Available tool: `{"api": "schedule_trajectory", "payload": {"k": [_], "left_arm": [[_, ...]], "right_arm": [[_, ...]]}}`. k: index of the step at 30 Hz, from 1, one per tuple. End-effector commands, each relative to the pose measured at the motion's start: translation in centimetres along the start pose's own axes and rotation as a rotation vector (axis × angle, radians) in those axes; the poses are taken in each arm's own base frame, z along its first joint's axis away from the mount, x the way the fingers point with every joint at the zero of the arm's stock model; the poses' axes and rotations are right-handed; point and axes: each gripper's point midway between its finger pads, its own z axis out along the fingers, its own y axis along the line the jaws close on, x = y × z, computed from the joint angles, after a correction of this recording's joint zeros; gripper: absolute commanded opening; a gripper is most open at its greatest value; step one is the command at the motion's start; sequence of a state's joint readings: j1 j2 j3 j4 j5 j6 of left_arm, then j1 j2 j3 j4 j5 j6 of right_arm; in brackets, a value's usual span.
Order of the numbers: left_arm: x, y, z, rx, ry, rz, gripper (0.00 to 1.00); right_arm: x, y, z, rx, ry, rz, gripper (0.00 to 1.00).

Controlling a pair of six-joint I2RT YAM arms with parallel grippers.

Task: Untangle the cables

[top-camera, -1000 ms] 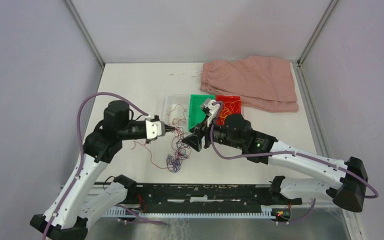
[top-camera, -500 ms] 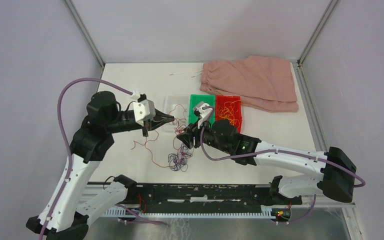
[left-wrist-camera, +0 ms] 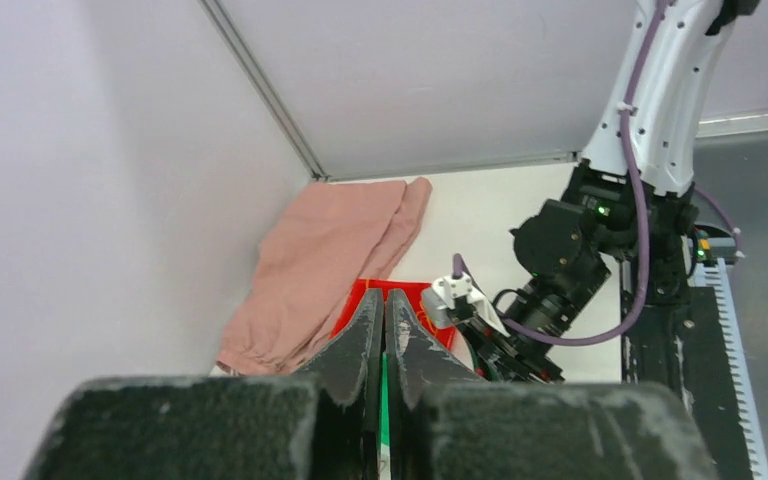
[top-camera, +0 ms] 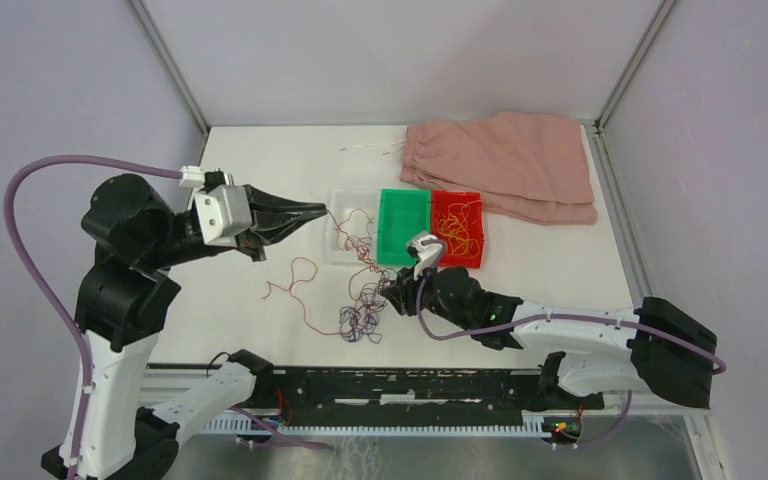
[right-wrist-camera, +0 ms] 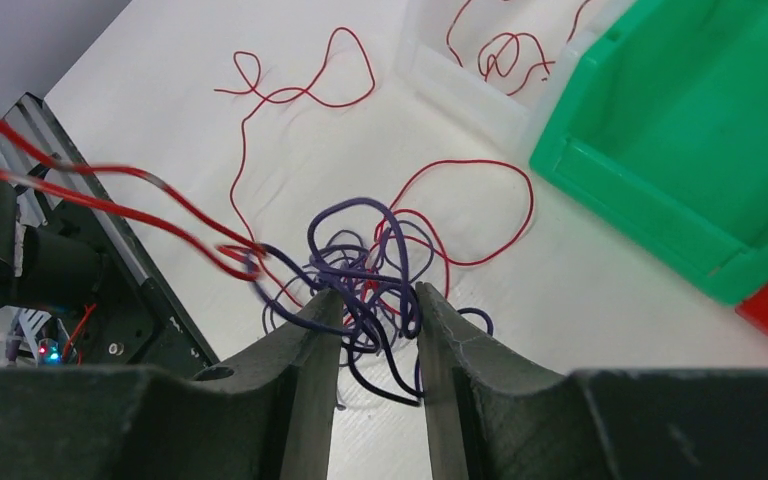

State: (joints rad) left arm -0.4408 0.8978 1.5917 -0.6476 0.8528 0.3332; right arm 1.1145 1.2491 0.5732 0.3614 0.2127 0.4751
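A clump of dark purple and red cables (top-camera: pixel 360 318) lies on the white table near the front middle, and it also shows in the right wrist view (right-wrist-camera: pixel 360 255). My right gripper (top-camera: pixel 387 297) is open, low over the table, its fingers straddling the purple strands (right-wrist-camera: pixel 378 292). My left gripper (top-camera: pixel 318 211) is raised high at the left with its jaws closed (left-wrist-camera: pixel 384 300). A red strand (top-camera: pixel 350 240) seems to run from its tip down to the clump. A loose red cable (top-camera: pixel 295 275) curls left of the clump. Blurred red strands (right-wrist-camera: pixel 110 200) cross the right wrist view.
A clear tray (top-camera: pixel 332 245) holds red strands. Beside it stand a green bin (top-camera: pixel 405 225) and a red bin (top-camera: pixel 460 262) with yellow-orange cables. A pink cloth (top-camera: pixel 505 165) with a white drawstring (top-camera: pixel 370 148) lies at the back right. A black rail (top-camera: pixel 410 385) runs along the front edge.
My left gripper has risen and pulled back to the left, away from the clump. My right gripper has dropped and moved toward the front, onto the purple clump. The red loop has shifted.
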Motion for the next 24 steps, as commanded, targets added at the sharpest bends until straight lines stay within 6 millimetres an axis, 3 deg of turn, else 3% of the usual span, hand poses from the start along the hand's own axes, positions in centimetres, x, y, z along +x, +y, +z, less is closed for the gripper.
{"api": "schedule_trajectory", "payload": {"k": [1,6,10,12,17,19,21,24], "left_arm": [[-4.0,2.0,-0.3,-0.086,-0.073,0.052,0.03],[-9.6,5.2,-1.3,-0.237,-0.178,0.142,0.03],[-15.3,8.1,-3.3,-0.41,-0.305,0.238,0.03],[-17.0,9.0,-4.2,-0.481,-0.349,0.27,0.03],[-17.9,9.6,-4.8,-0.522,-0.374,0.303,0.03],[-18.6,10.0,-5.2,-0.553,-0.394,0.316,0.03],[-20.0,10.4,-6.2,-0.607,-0.428,0.368,0.03],[-22.4,11.7,-8.2,-0.731,-0.479,0.448,0.03]], "right_arm": [[-0.8,-0.4,-0.7,0.014,-0.073,0.073,0.4],[1.4,-1.5,-1.0,0.037,-0.046,0.097,0.42],[2.2,-1.9,-1.4,0.039,-0.043,0.115,0.42],[2.4,-1.9,-1.6,0.034,-0.044,0.123,0.4],[1.8,-1.5,-2.3,0.01,-0.057,0.127,0.32],[1.9,-1.4,-2.6,0.008,-0.039,0.103,0.18],[2.4,-1.9,-2.9,0.027,-0.021,0.091,0.08],[3.5,-2.9,-3.5,0.056,-0.011,0.102,0.06]]}}
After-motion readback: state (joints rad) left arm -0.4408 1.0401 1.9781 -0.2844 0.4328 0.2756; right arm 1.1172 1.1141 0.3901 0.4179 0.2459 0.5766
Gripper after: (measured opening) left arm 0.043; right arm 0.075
